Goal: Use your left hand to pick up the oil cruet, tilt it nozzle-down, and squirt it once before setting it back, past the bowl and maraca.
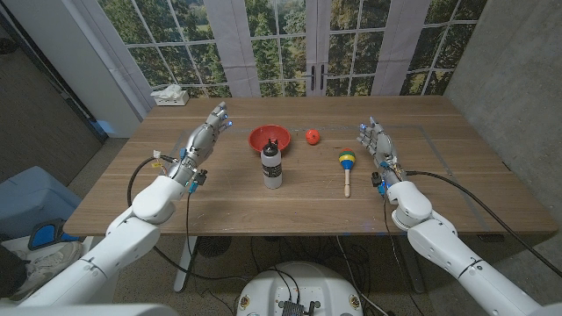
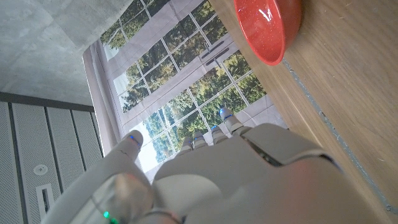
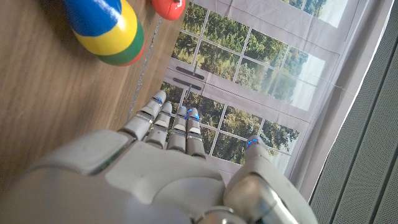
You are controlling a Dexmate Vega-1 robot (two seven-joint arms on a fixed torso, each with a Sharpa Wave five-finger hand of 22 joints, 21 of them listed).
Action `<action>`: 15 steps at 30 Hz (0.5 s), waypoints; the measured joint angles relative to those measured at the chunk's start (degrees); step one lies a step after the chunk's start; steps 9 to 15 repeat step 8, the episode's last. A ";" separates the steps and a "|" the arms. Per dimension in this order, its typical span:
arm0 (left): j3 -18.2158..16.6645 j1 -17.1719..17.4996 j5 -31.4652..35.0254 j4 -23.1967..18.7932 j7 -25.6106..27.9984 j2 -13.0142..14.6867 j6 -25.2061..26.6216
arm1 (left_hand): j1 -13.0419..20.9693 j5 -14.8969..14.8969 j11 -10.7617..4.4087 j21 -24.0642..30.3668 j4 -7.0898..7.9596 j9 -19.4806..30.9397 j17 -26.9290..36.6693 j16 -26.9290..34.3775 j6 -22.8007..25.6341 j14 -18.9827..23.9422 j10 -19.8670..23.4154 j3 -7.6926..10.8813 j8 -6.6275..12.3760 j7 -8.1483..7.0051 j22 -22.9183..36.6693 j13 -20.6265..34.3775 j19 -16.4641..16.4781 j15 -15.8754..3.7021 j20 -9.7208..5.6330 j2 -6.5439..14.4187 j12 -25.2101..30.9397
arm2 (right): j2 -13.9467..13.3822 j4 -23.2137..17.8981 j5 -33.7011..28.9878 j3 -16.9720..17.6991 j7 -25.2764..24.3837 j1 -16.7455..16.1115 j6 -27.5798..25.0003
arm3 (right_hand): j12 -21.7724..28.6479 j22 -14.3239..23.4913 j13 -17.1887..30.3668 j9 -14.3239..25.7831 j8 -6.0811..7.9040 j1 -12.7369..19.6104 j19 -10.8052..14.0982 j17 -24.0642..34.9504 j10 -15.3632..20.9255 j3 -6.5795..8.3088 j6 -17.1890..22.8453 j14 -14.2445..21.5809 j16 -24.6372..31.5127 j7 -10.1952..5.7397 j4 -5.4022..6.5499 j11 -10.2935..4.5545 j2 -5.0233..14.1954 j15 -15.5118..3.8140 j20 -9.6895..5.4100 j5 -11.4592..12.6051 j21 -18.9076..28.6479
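Observation:
The oil cruet (image 1: 273,164), a clear bottle with a black nozzle top, stands upright on the table's middle. Just behind it sits the red bowl (image 1: 269,138), whose rim also shows in the left wrist view (image 2: 268,28). A maraca (image 1: 347,162) with a blue, yellow and green head and a wooden handle lies to the right, its head close in the right wrist view (image 3: 106,26). My left hand (image 1: 204,137) hovers left of the bowl and cruet, fingers apart, holding nothing. My right hand (image 1: 377,144) is right of the maraca, fingers extended and empty.
A small red tomato-like ball (image 1: 312,136) sits right of the bowl, also seen in the right wrist view (image 3: 168,7). A white tissue box stands at the table's far left corner. A backdrop printed with windows hangs behind the table.

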 measured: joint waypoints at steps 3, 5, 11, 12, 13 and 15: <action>0.15 -0.91 -1.67 1.32 -0.92 -0.89 -0.18 | 0.00 0.36 0.00 -0.24 0.44 0.00 -0.06 0.04 0.18 0.00 0.00 1.15 0.00 0.18 -0.27 0.00 0.00 0.00 0.00 0.00 0.00 | 0.00 -0.27 0.01 0.25 -0.49 -0.55 0.40 | 0.00 0.00 0.00 0.00 0.00 0.00 0.00 -0.07 0.00 0.00 0.00 0.00 0.00 0.00 0.00 0.00 0.00 0.00 0.00 0.00 0.00; 0.27 -1.64 -2.82 2.43 -1.71 -1.52 -0.32 | 0.00 0.65 0.25 -0.25 0.43 0.00 -0.06 0.40 0.18 0.00 -0.26 1.61 0.00 0.18 -0.27 0.00 0.00 0.00 0.00 0.00 0.00 | 0.01 -0.54 0.00 0.42 -0.95 -1.09 0.61 | 0.00 0.00 0.00 0.00 0.00 0.00 0.00 -0.16 0.00 0.00 0.00 0.00 0.00 0.00 0.00 0.00 0.00 0.00 0.00 0.00 0.00; 0.48 -2.81 -4.66 4.07 -3.04 -2.34 -0.36 | 0.00 0.68 0.31 -0.28 0.70 0.00 -0.05 0.40 0.18 0.00 -0.31 1.96 0.00 0.18 -0.27 0.01 0.00 0.00 0.00 0.00 0.00 | 0.13 -0.91 -0.05 0.59 -1.68 -1.91 0.75 | 0.00 0.00 0.00 0.00 0.00 0.00 0.00 -0.16 0.00 0.00 0.00 0.00 0.00 0.00 0.00 0.00 0.00 0.00 0.00 0.00 0.00; 0.48 -2.81 -4.66 4.07 -3.04 -2.34 -0.36 | 0.00 0.68 0.31 -0.28 0.70 0.00 -0.05 0.40 0.18 0.00 -0.31 1.96 0.00 0.18 -0.27 0.01 0.00 0.00 0.00 0.00 0.00 | 0.13 -0.91 -0.05 0.59 -1.68 -1.91 0.75 | 0.00 0.00 0.00 0.00 0.00 0.00 0.00 -0.16 0.00 0.00 0.00 0.00 0.00 0.00 0.00 0.00 0.00 0.00 0.00 0.00 0.00; 0.48 -2.81 -4.66 4.07 -3.04 -2.34 -0.36 | 0.00 0.68 0.31 -0.28 0.70 0.00 -0.05 0.40 0.18 0.00 -0.31 1.96 0.00 0.18 -0.27 0.01 0.00 0.00 0.00 0.00 0.00 | 0.13 -0.91 -0.05 0.59 -1.68 -1.91 0.75 | 0.00 0.00 0.00 0.00 0.00 0.00 0.00 -0.16 0.00 0.00 0.00 0.00 0.00 0.00 0.00 0.00 0.00 0.00 0.00 0.00 0.00; 0.48 -2.81 -4.66 4.07 -3.04 -2.34 -0.36 | 0.00 0.68 0.31 -0.28 0.70 0.00 -0.05 0.40 0.18 0.00 -0.31 1.96 0.00 0.18 -0.27 0.01 0.00 0.00 0.00 0.00 0.00 | 0.13 -0.91 -0.05 0.59 -1.68 -1.91 0.75 | 0.00 0.00 0.00 0.00 0.00 0.00 0.00 -0.16 0.00 0.00 0.00 0.00 0.00 0.00 0.00 0.00 0.00 0.00 0.00 0.00 0.00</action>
